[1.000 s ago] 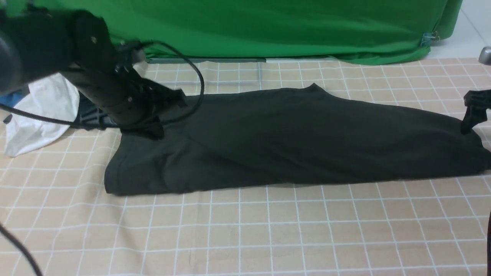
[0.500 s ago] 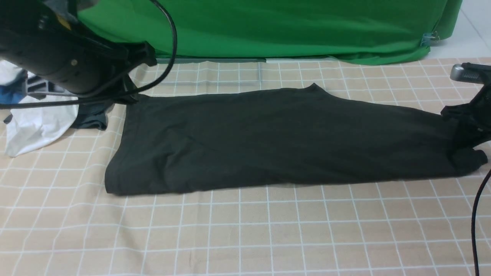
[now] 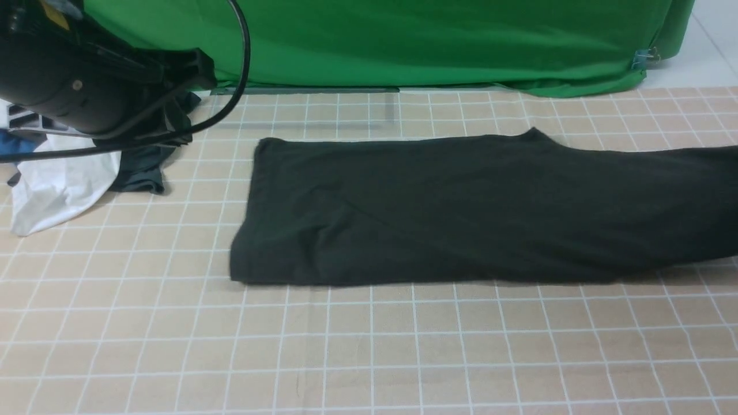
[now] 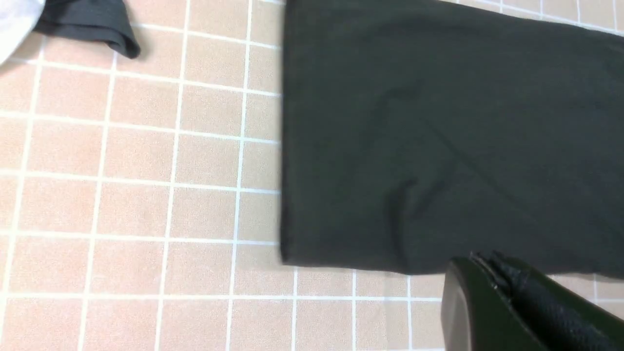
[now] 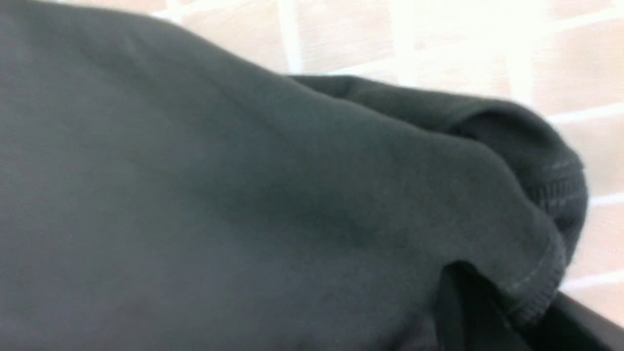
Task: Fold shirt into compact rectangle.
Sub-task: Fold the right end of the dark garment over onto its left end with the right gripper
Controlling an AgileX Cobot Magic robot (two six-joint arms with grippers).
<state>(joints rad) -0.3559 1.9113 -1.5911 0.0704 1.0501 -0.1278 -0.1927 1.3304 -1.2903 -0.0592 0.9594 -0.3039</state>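
The black shirt [image 3: 461, 213] lies on the checked cloth as a long folded band. It runs from left of centre past the right edge of the front view. Its chest print and neck tag are hidden. My left arm [image 3: 75, 86] is raised at the far left, off the shirt. My left gripper [image 4: 485, 261] hovers left of the shirt's [image 4: 438, 136] left end, shut with nothing in it. My right gripper [image 5: 512, 312] is out of the front view. It is shut on a stitched hem of the shirt [image 5: 243, 195], whose fabric drapes over its fingers [image 5: 458, 302].
A white cloth [image 3: 57, 178] and a dark grey garment [image 3: 138, 173] lie bunched at the far left, under my left arm. A green backdrop [image 3: 403, 40] hangs along the far edge of the beige checked tablecloth [image 3: 369, 346].
The whole shirt has slid to the right along the table. My right gripper, holding its right end, has gone out of the front view. My left arm has pulled up and back to the left.
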